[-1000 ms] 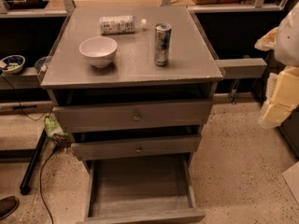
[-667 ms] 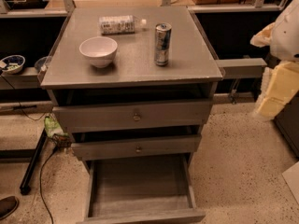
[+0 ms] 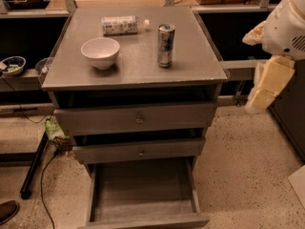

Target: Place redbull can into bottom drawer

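The redbull can (image 3: 166, 45) stands upright on the grey cabinet top (image 3: 138, 68), right of centre. Below the two upper drawers, the bottom drawer (image 3: 143, 191) is pulled out, its flat grey floor bare. My gripper (image 3: 266, 84), cream-yellow under the white arm (image 3: 286, 27), hangs at the right edge of the view. It is off the cabinet's right side, higher than the cabinet top, and well apart from the can. Nothing shows in it.
A white bowl (image 3: 100, 52) sits left of the can, and a clear plastic bottle (image 3: 122, 25) lies on its side behind them. The two upper drawers (image 3: 138, 119) are slightly ajar. Cables and a black stand leg (image 3: 33, 168) lie on the floor at left.
My arm and gripper have shifted a little to the left, toward the cabinet. The can, bowl, bottle and drawers have not moved.
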Motion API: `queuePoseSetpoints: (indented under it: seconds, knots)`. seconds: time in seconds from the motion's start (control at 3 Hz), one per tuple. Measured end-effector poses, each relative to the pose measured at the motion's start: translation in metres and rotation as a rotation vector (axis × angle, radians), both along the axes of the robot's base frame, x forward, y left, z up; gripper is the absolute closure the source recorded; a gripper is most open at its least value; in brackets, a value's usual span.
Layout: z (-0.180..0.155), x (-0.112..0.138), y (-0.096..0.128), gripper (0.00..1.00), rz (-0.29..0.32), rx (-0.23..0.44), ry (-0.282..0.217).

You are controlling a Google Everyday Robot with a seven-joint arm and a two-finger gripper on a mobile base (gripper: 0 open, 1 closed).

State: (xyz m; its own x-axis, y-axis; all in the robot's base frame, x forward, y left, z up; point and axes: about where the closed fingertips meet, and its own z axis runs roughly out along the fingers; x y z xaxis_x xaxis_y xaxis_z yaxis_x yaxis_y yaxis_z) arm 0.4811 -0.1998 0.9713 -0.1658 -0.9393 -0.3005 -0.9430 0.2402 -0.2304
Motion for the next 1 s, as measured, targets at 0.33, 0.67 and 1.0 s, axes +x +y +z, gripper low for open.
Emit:
queuePoseSetpoints:
  seconds: [0.33, 0.67, 1.0]
  knots:
    - [-0.006, 0.013, 0.004, 0.0, 0.01, 0.037, 0.009]
    - [-0.008, 0.031, 0.015, 0.0, 0.047, 0.09, 0.036]
    - [-0.007, 0.033, 0.016, 0.0, 0.047, 0.094, 0.031]
